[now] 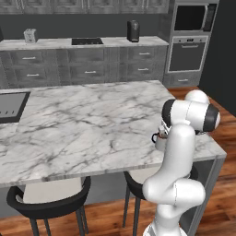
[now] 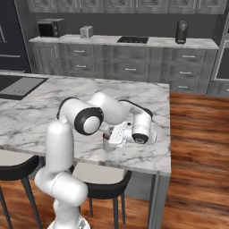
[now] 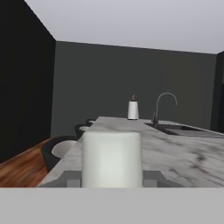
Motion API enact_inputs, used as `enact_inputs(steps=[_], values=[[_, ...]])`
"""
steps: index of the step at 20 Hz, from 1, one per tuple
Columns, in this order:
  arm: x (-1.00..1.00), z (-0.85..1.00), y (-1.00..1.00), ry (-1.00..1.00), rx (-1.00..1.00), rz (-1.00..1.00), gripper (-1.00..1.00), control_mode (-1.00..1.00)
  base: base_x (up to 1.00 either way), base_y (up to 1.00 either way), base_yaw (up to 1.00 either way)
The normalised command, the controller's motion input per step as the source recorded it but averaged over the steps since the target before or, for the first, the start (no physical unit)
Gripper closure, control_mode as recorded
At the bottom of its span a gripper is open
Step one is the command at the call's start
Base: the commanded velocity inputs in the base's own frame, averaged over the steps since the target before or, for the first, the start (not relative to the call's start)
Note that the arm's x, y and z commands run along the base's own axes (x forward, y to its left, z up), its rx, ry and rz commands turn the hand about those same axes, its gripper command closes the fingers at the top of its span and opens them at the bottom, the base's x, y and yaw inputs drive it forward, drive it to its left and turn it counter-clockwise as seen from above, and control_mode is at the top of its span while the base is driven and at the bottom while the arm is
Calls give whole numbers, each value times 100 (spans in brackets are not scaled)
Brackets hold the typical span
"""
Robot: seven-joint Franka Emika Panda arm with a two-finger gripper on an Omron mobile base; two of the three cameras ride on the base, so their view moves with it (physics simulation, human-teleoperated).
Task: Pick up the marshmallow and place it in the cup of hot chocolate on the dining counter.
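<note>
The marshmallow [image 3: 111, 159], a pale cream-white block, sits between my fingertips in the hand view, so the gripper [image 3: 112, 178] is shut on it. In the right base view the gripper [image 2: 111, 135] lies level, pointing left along the dining counter [image 2: 147, 103], directly over the cup of hot chocolate [image 2: 107, 143]. That cup [image 1: 160, 141] is a small grey mug with a dark handle near the counter's front right corner, half hidden behind my arm. White marble with grey veins covers the dining counter [image 1: 92, 124].
At least three dark stools [image 1: 48, 198] [image 2: 103, 183] stand under the counter's near edge. A sink [image 1: 11, 106] with a curved faucet [image 3: 164, 105] is at the counter's far left end, with a white roll [image 3: 133, 109] beyond. The back worktop holds a toaster [image 1: 30, 35] and a dark canister [image 1: 133, 31].
</note>
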Motion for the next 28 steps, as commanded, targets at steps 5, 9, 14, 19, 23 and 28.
enact_inputs(steps=[5, 9, 14, 19, 23, 28], values=[[0, 0, -16, 0, 0, 0, -100, -100, 0, 0, 0], [9, 0, -10, 0, 0, 0, -100, -100, 0, 0, 0], [20, 0, 0, 0, 0, 0, -100, -100, 0, 0, 0], [10, 18, 6, 0, 0, 0, -100, -100, 0, 0, 0], [-1, 55, 2, -2, 0, 0, -100, -100, 0, 0, 0], [-18, 61, -6, -8, 2, 0, -100, -100, 0, 0, 0]])
